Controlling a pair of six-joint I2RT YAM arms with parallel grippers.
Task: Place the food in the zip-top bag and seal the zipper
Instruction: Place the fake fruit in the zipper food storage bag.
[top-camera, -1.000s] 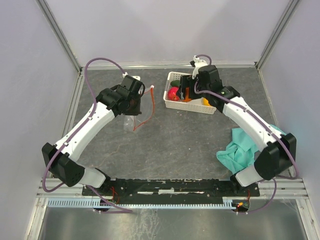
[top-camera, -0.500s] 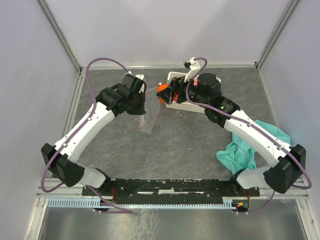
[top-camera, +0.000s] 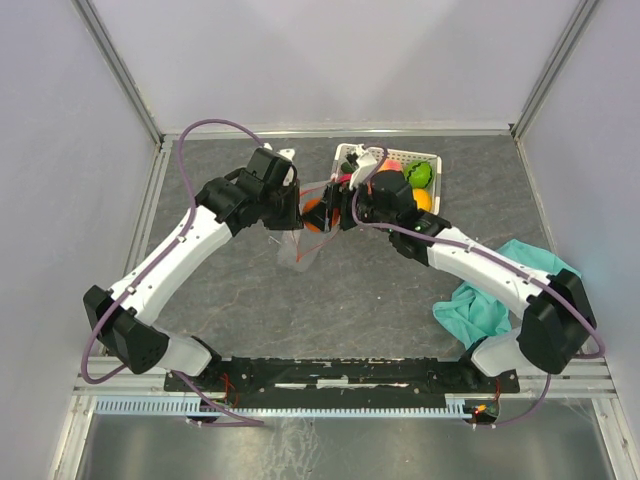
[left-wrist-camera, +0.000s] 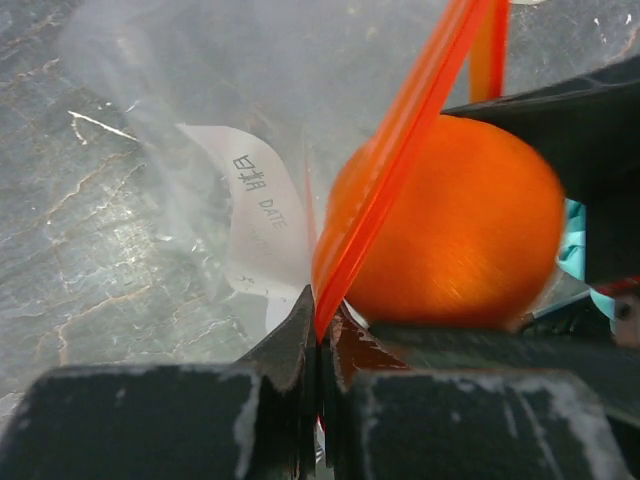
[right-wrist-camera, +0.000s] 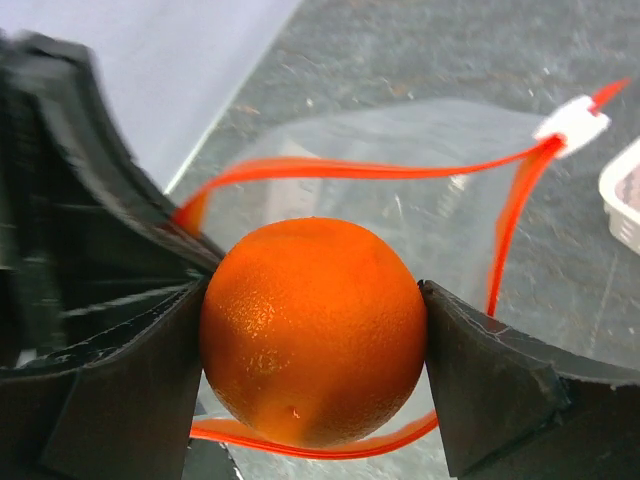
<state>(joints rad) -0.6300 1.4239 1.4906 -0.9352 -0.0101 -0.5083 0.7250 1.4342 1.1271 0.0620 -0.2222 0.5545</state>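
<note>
Grey, stone-patterned table (top-camera: 380, 300) was seen enclosed by pale walls. Above its middle, the clear zip-top bag (top-camera: 300, 248) was held up off the surface, its lower end hanging toward the table. The left gripper (left-wrist-camera: 320, 345) was found fully closed, its jaws pinched together on the red zipper (left-wrist-camera: 400, 150) at one side of the mouth. A white label (left-wrist-camera: 262, 215) was visible through the plastic just beside that grip.

The right gripper (top-camera: 330, 212) was spread wide, and an orange (right-wrist-camera: 312, 330) was clamped between its fingers (right-wrist-camera: 490, 390). The fruit was positioned at the bag's mouth: in the right wrist view the red strip was looped around it, one run passing behind and the other beneath. How far inside it lay could not be told.

Behind the right gripper, a white basket (top-camera: 436, 160) was set near the far edge, with a green striped melon (top-camera: 420, 174) and another orange fruit (top-camera: 424, 200) inside. A teal cloth (top-camera: 480, 305) was left crumpled beside the right arm's base.
</note>
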